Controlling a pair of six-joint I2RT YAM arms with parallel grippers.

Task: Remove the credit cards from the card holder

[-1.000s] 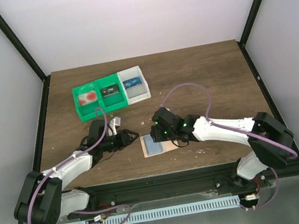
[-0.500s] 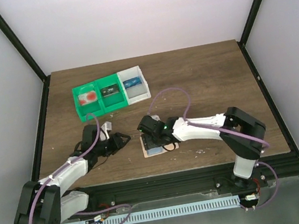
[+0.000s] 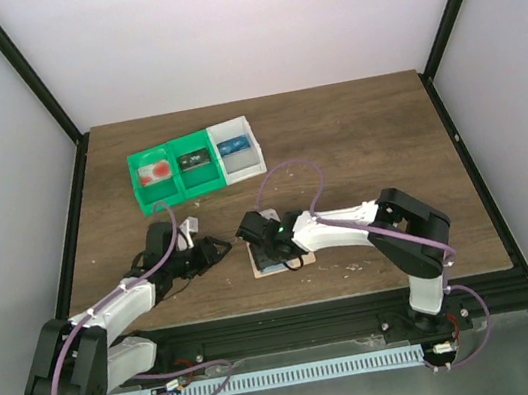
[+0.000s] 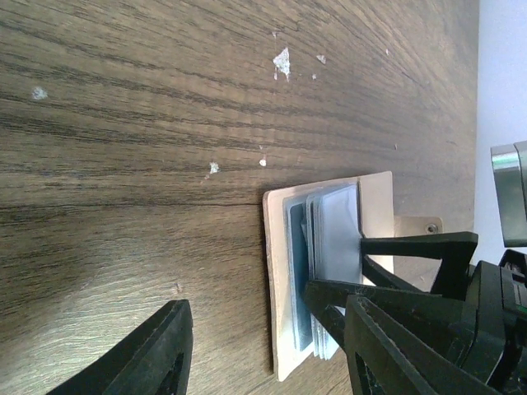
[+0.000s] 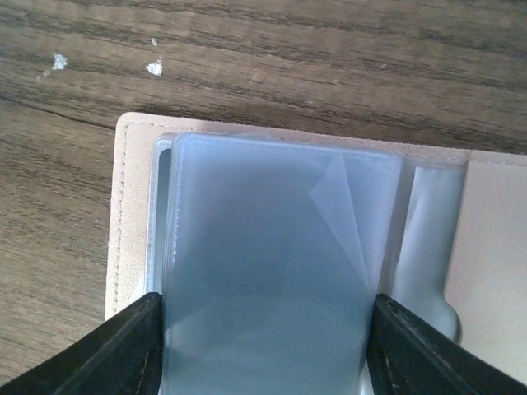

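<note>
Wooden table [image 3: 366,140] holds the open card holder [image 5: 136,173] near its front edge. The right end effector [image 5: 268,350] straddles its cloudy sleeves [image 5: 263,247], and I cannot tell if it grips. The left end effector [image 3: 220,247] gapes empty alongside.

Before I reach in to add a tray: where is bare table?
Bare table runs from the white tray to the right edge. Crowded: near centre, right tool over the card holder, left tool beside it.
</note>
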